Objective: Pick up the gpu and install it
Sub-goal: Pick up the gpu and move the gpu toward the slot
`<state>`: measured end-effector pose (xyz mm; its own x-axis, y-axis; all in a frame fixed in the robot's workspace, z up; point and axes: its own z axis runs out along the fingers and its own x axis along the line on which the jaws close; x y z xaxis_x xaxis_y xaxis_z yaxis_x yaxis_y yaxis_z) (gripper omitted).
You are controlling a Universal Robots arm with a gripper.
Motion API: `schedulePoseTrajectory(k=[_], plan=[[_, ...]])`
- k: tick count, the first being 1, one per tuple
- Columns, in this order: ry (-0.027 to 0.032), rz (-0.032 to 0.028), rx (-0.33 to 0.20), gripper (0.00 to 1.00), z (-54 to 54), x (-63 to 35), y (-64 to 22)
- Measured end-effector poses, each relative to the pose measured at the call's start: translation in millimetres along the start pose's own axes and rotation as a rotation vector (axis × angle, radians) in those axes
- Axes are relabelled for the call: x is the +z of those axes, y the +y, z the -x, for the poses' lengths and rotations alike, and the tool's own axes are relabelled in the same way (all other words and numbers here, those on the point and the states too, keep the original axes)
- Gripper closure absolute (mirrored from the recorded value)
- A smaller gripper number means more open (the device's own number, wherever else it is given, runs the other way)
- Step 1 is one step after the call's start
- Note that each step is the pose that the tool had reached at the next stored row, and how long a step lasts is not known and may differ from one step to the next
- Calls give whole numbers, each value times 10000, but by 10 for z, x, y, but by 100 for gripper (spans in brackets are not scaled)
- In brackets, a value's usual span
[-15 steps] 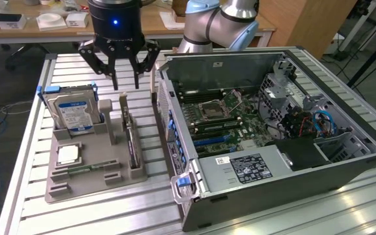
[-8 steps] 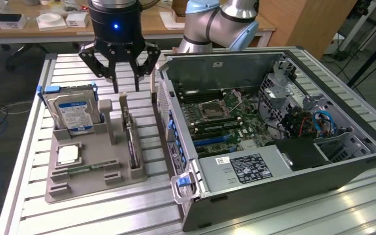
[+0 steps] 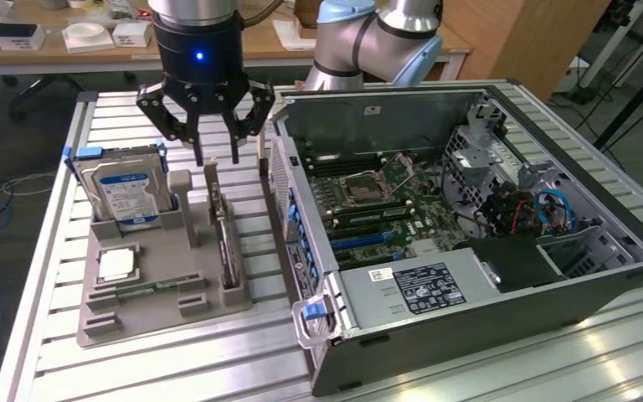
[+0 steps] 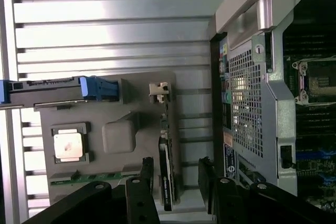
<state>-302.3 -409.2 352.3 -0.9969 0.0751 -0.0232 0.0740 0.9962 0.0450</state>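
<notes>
A ribbed metal counter [image 3: 187,368] [image 4: 105,24] fills the foreground, and behind it a wooden desk [image 3: 288,46] carries white boxes that are too small to identify. A grey moulded tray [image 3: 154,322] [image 4: 134,98] lies towards the exterior view's left. Just beside it, on that view's right, is an open computer case [image 3: 501,318] [image 4: 252,103] with its motherboard [image 3: 400,201] exposed. The gpu [image 3: 223,243] [image 4: 165,177] stands on edge in a slot along the side of the tray nearest the case. It is seen almost edge-on, so its faces and cooler are hard to make out. In the wrist view its near end is in view between the claw's fingers. The claw [image 3: 215,155] [image 4: 176,162] hangs over the far end of the card with its fingers [image 3: 257,109] [image 4: 148,169] spread wide and holding nothing. In the wrist view the card runs between the fingers, nearer to one of them. Whether any finger touches it cannot be told, and the exterior view puts the tips close above its top edge. Also in the tray are an upright hard drive [image 3: 126,188] [image 4: 47,88] with blue rails, a square processor chip [image 3: 117,264] [image 4: 69,145] and a green memory stick [image 3: 148,289] [image 4: 89,178]. The claw housing partly hides the stick in the wrist view. The arm [image 3: 367,42] runs out of the frame at the top of the exterior view.
</notes>
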Motion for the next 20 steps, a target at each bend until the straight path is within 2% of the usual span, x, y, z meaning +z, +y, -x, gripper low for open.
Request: schedulePoseTrajectory(k=[6, 20], plan=[[-2, 0, 1, 53, 1, 57, -38], [-7, 1, 0, 53, -4, 212, -61]])
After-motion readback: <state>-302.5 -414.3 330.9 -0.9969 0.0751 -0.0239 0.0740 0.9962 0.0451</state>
